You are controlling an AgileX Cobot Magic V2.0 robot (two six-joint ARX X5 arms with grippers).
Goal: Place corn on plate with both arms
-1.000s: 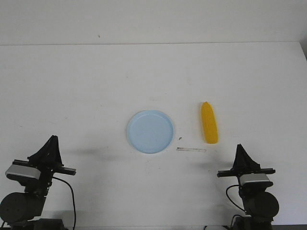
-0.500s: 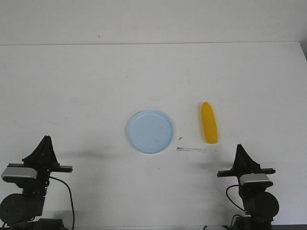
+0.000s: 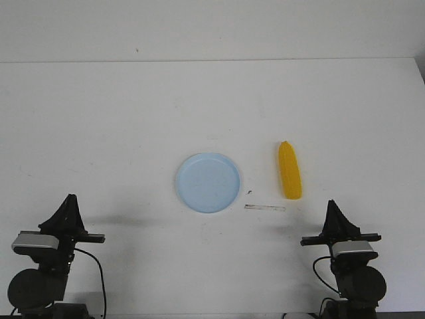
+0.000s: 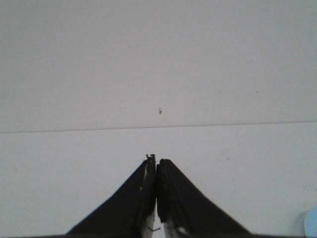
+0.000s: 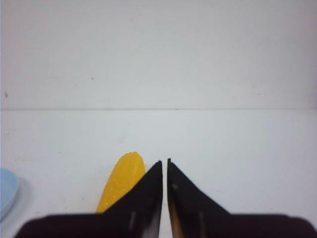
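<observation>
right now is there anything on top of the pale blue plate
Nothing shows on the round, shallow pale blue plastic plate; its whole face is bare in the front view. The bumpy yellow toy corn cob lies on the white table to its right, apart from it. What is under the plate is hidden.

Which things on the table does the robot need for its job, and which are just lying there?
Needed: the corn, the plate, the left gripper and the right gripper.

Just lying there: a thin pale strip and a tiny dark speck on the table.
</observation>
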